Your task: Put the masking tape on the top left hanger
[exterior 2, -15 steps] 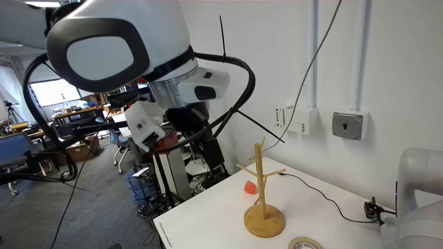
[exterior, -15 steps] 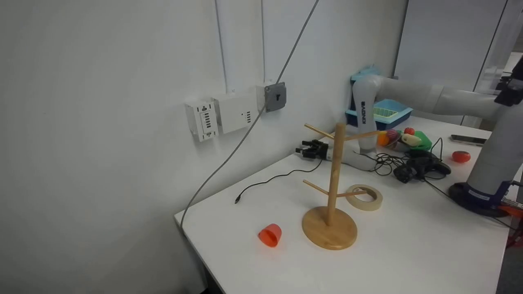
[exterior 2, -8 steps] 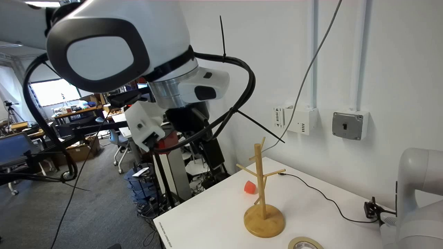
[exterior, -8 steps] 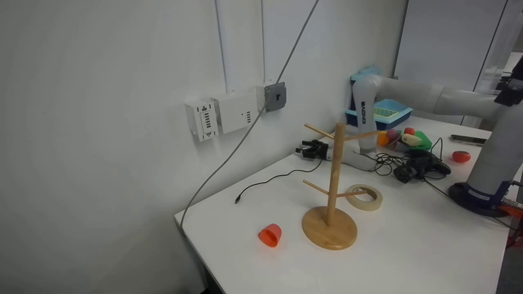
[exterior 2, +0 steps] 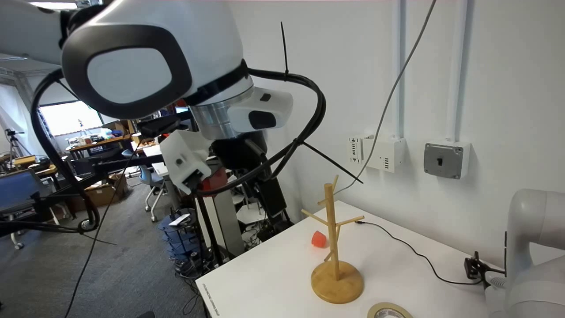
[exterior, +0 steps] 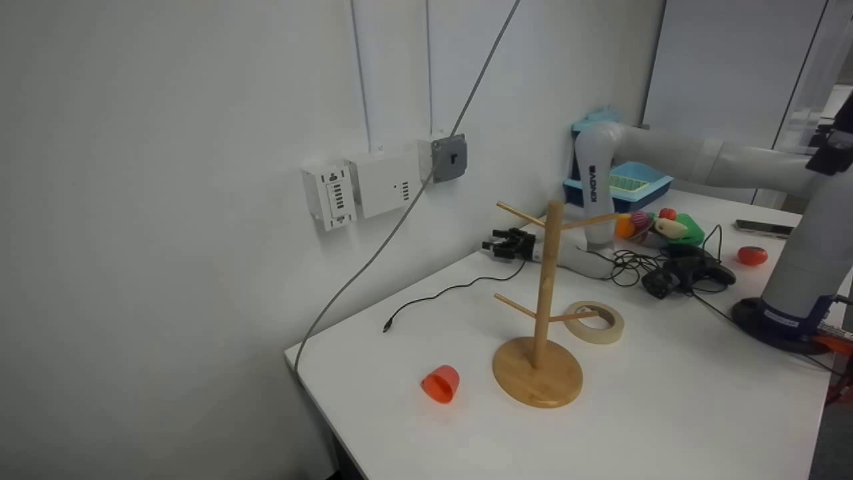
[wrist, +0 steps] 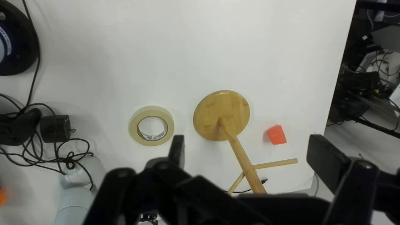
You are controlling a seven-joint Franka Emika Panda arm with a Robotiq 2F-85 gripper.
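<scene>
Gripper [wrist: 248,156]: fingers spread wide apart, as the wrist view shows. The wooden stand [exterior: 545,288] appears in the gap from that angle, the upper end of its post hidden behind the gripper's body. Masking tape [wrist: 151,111]: lying flat on the white table [exterior: 666,413], beside the stand's round base [wrist: 215,106] and apart from it. In an exterior view a lower peg [exterior: 574,317] crosses in front of the tape (an overlap of sightline; the tape rests on the tabletop). Top left hanger [exterior: 520,213]: slanting up and outward from the post, near its upper end. Stand upright in both exterior views. Orange-red cup [exterior: 440,384]: on its side, across the stand from the tape. A black cord [exterior: 453,289] lies on the table toward the wall; a grey arm lettered KINOVA [exterior: 595,167] stands farther back.
</scene>
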